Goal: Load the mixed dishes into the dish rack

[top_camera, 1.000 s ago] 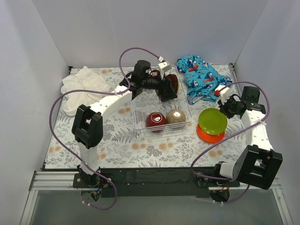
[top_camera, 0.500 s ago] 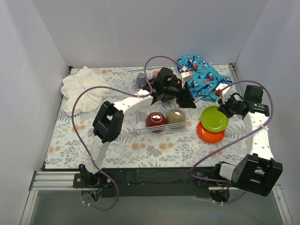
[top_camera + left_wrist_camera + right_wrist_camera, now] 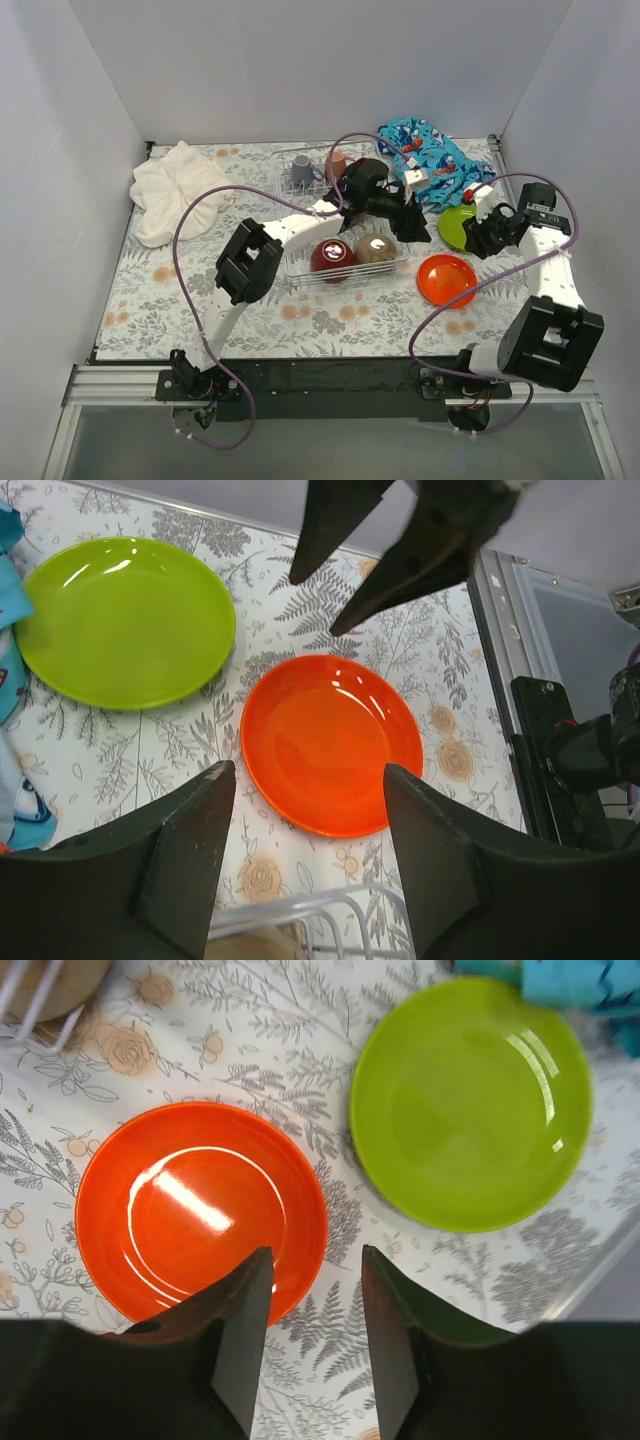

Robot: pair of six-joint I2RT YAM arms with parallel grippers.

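Observation:
The wire dish rack [image 3: 300,205] holds a red bowl [image 3: 331,255], a beige bowl [image 3: 374,248], a grey mug [image 3: 301,172] and a brownish mug [image 3: 336,163]. An orange plate [image 3: 446,279] and a lime plate [image 3: 455,226] lie side by side on the table to the rack's right. My left gripper [image 3: 412,225] is open and empty over the rack's right edge, facing the orange plate [image 3: 335,742] and the lime plate [image 3: 125,620]. My right gripper [image 3: 487,238] is open and empty above the gap between the orange plate [image 3: 200,1210] and the lime plate [image 3: 470,1100].
A blue shark-print cloth [image 3: 425,160] lies at the back right, touching the lime plate's far edge. A white towel [image 3: 175,190] lies at the back left. The two grippers are close together, and the right one's fingers [image 3: 380,540] show in the left wrist view.
My right gripper lifted the lime plate off the orange plate, set it down farther back and let go. My left arm swung from the rack's back to its right edge.

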